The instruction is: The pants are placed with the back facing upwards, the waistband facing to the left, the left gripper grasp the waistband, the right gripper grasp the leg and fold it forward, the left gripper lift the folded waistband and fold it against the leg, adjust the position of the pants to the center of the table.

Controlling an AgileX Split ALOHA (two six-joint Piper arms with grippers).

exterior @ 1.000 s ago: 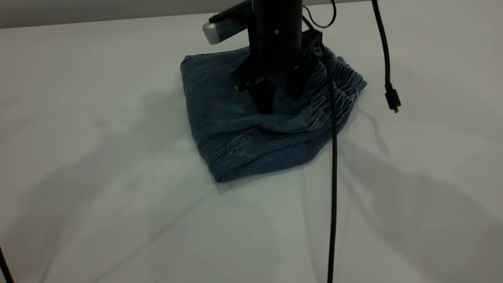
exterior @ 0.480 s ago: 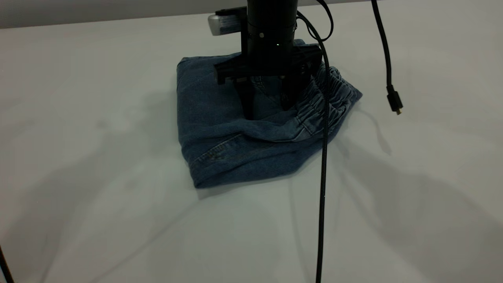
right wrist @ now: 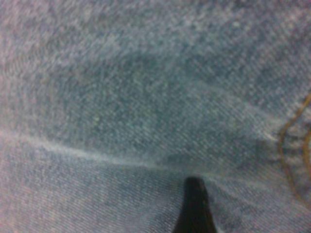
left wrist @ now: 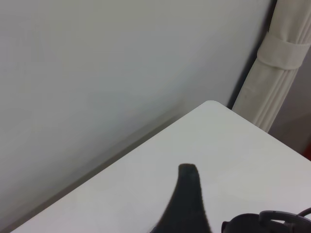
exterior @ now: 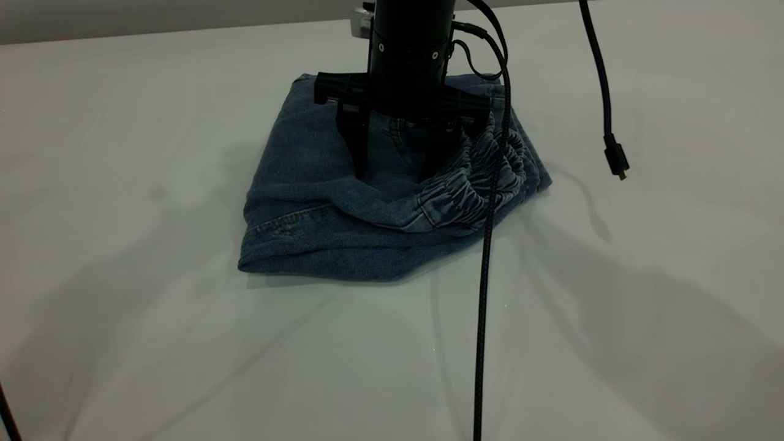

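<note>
At the upper centre of the exterior frame the right arm stands vertical, wrist straight down, its pincer [exterior: 395, 174] spread wide, both fingertips [exterior: 360, 171] pressed downward. The left arm's pincer finger [left wrist: 187, 204] shows only in its own wrist view, raised.

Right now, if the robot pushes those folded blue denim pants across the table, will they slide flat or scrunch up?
Probably scrunch a bit: the folded blue denim pants look soft, with wrinkles bunched by the open right gripper pressing on them. They likely slide easily, since the white table looks smooth. The left gripper is parked elsewhere.
</note>
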